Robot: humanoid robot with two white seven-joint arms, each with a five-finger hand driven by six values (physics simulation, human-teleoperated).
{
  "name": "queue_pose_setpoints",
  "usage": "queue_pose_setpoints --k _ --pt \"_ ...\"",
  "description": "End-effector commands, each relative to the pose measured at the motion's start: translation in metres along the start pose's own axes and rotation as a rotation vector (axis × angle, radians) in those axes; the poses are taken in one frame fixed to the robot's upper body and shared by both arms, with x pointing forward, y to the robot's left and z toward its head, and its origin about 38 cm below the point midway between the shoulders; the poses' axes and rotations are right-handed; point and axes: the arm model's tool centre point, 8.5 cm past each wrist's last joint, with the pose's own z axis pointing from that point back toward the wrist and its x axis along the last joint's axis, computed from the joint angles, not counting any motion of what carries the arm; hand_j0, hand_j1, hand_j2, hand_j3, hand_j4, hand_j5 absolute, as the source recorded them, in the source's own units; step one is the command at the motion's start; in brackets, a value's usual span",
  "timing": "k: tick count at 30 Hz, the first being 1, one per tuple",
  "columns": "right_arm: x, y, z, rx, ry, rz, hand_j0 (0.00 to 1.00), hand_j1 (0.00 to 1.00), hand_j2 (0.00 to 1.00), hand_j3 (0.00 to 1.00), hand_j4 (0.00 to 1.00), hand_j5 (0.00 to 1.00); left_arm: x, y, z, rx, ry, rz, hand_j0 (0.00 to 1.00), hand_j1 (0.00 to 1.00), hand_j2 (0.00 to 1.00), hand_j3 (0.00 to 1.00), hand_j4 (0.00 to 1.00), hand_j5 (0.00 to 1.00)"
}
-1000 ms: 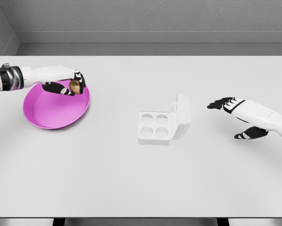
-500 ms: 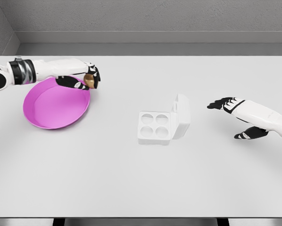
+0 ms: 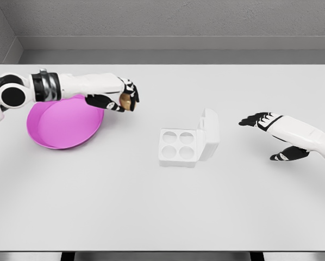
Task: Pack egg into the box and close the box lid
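Observation:
A brown egg (image 3: 126, 100) is held in my left hand (image 3: 124, 98), whose fingers are curled around it, just right of the pink bowl (image 3: 59, 128). The white egg box (image 3: 179, 147) sits at the table's middle with its lid (image 3: 210, 134) standing open on the right and its four round cups showing nothing inside. My left hand is up and to the left of the box, apart from it. My right hand (image 3: 266, 136) hovers to the right of the box, fingers spread and holding nothing.
The pink bowl lies on the table's left side under my left forearm. The white table (image 3: 162, 217) spreads wide in front; a grey wall runs behind it.
My left hand has carried the egg rightward from over the pink bowl to past its right rim, toward the box. The right arm has not moved.

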Motion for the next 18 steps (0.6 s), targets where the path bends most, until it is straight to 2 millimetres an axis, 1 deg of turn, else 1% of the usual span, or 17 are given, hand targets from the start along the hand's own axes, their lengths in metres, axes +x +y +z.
queue_pose_setpoints --k 1,5,8,9,16,18 --pt "0.000 -0.001 0.000 -0.004 0.000 -0.005 1.00 1.00 1.00 1.00 1.00 1.00 0.013 -0.002 -0.009 -0.006 -0.044 0.002 0.40 0.40 0.40 0.40 0.40 0.40" --pt "0.000 -0.001 0.000 -0.004 0.000 -0.005 1.00 1.00 1.00 1.00 1.00 1.00 0.029 -0.005 -0.020 -0.024 -0.097 -0.013 0.40 0.40 0.40 0.40 0.40 0.40" --pt "0.000 -0.001 0.000 -0.005 -0.001 -0.006 1.00 1.00 1.00 1.00 1.00 1.00 0.036 -0.006 -0.024 -0.028 -0.122 -0.017 0.40 0.40 0.40 0.40 0.40 0.40" --pt "0.000 -0.001 0.000 -0.005 -0.001 -0.006 1.00 1.00 1.00 1.00 1.00 1.00 0.041 -0.005 -0.030 -0.030 -0.137 -0.022 0.40 0.40 0.40 0.40 0.40 0.40" --pt "0.000 -0.001 0.000 -0.004 0.000 -0.005 1.00 1.00 1.00 1.00 1.00 1.00 0.058 -0.006 -0.049 -0.046 -0.193 -0.041 0.40 0.40 0.40 0.40 0.40 0.40" --pt "0.000 -0.001 0.000 -0.005 -0.001 -0.006 1.00 1.00 1.00 1.00 1.00 1.00 0.064 -0.002 -0.051 -0.047 -0.209 -0.055 0.40 0.40 0.40 0.40 0.40 0.40"
